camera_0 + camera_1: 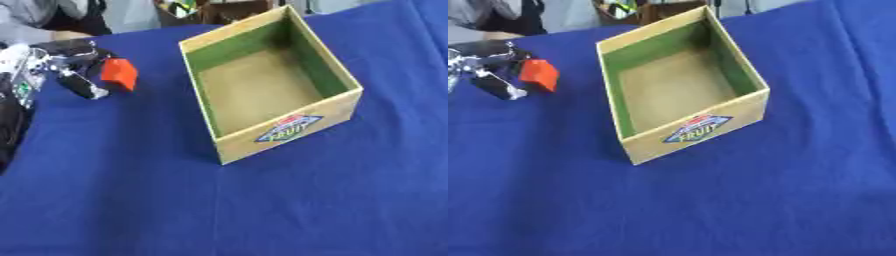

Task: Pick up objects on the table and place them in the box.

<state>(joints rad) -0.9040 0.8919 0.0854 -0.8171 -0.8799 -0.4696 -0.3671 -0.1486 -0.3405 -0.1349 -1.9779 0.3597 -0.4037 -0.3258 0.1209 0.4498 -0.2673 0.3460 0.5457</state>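
A blue tabletop (262, 210) filled the view, with blurry things cut off along its far edge. The left robot hand (74, 70) came in at the left, its fingers curled around a small orange block (119, 73). Its shape was hard to make out. The open box (289, 131) stood to its right, long side running away.

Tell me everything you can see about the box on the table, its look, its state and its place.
The box is rectangular, open on top, and looks like light wood or cardboard. Its inner walls look green, its floor tan, and nothing lies inside. A label with a blue banner reading FRUIT sits on the near short wall. It stands upright on the blue cloth, turned askew, right of centre. Nothing touches it except the cloth; the left hand, holding an orange block, is apart to its left.
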